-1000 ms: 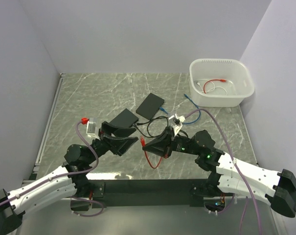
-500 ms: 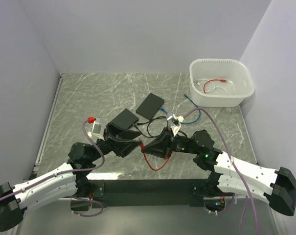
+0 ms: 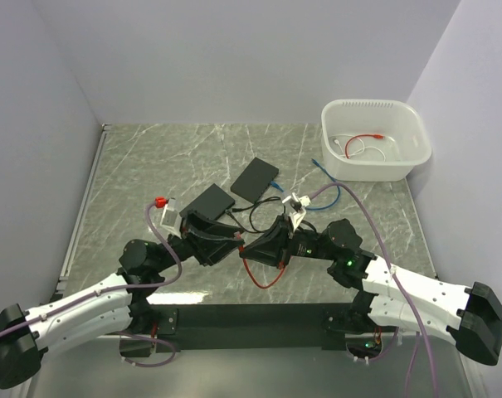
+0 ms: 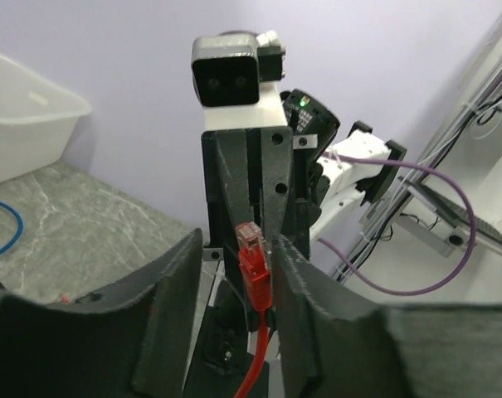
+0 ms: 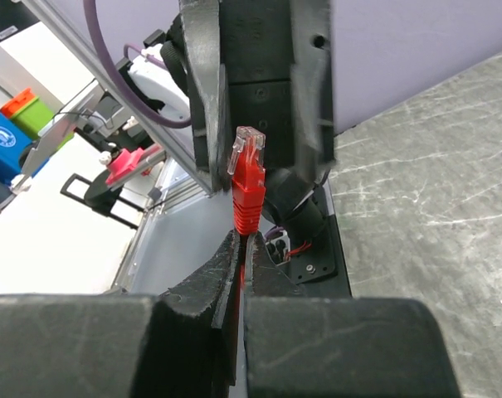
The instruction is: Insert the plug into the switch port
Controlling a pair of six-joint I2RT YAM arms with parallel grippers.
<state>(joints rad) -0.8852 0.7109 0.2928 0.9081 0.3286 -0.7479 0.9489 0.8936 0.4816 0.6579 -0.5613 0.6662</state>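
Top external view. The left arm [image 3: 76, 311] rises from its base at the lower left and stretches high over the marbled table [image 3: 151, 157], with its wrist turned rightward. The left gripper [image 3: 232, 240] meets the right gripper [image 3: 251, 247] tip to tip near the table's front centre. Just beyond them lie two flat black boxes [image 3: 211, 201], one behind the other; their ports cannot be made out. A red cable [image 3: 263, 282] hangs in a loop below the meeting point. The right arm [image 3: 408, 290] mirrors the left, reaching in from the lower right. A white bin [image 3: 375, 166] stands at the far right corner.

Left wrist view. The left gripper's fingers [image 4: 163, 315] stand spread on either side of the red plug [image 4: 252, 259]. A clear gap shows on the plug's left side, while its right side lies just beside the other finger, and whether they touch cannot be told. The plug stands upright, held aloft above the table, with its cable hanging below.

Right wrist view. The right gripper's fingers [image 5: 221, 274] are pressed together, pinching the red cable just under the ribbed boot. The plug's clear tip points up, between the left gripper's black fingers beyond.
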